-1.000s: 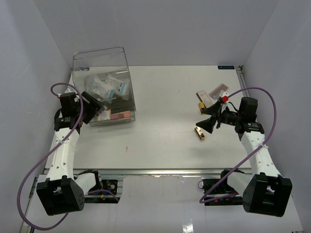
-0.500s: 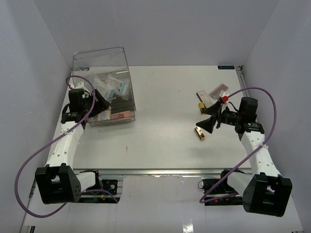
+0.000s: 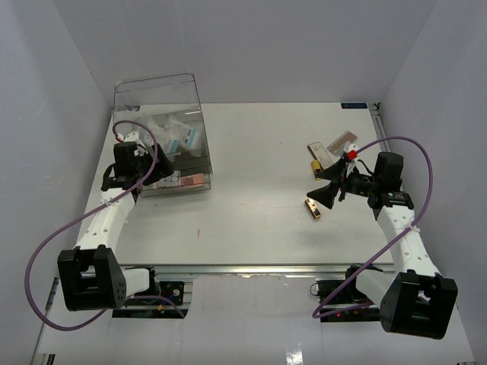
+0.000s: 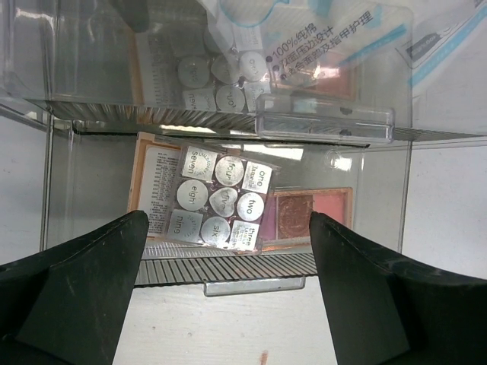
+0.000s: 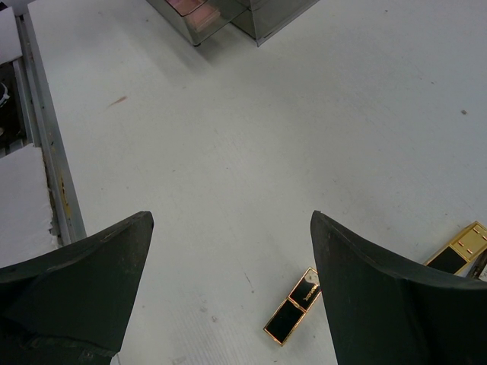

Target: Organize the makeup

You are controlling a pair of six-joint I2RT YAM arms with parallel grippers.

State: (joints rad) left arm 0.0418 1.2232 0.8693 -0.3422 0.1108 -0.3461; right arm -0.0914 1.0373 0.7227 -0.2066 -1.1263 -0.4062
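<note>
The makeup is split in two groups. Clear packets with white-and-blue labels and pink palettes lie inside the clear plastic box at the back left. My left gripper is open and empty at the box's front; in the left wrist view it frames a palette with numbered silver discs and a pink palette in the lower drawer. My right gripper is open and empty high above the table near a black-and-gold tube, which also shows in the right wrist view.
A second gold tube and flat tan and pink palettes lie on the table at the back right. The drawer has a small clear handle. The table's metal front rail runs on the near side.
My left arm has lowered its open gripper a little and turned it at the front of the clear box. The right arm and the tubes have not moved.
</note>
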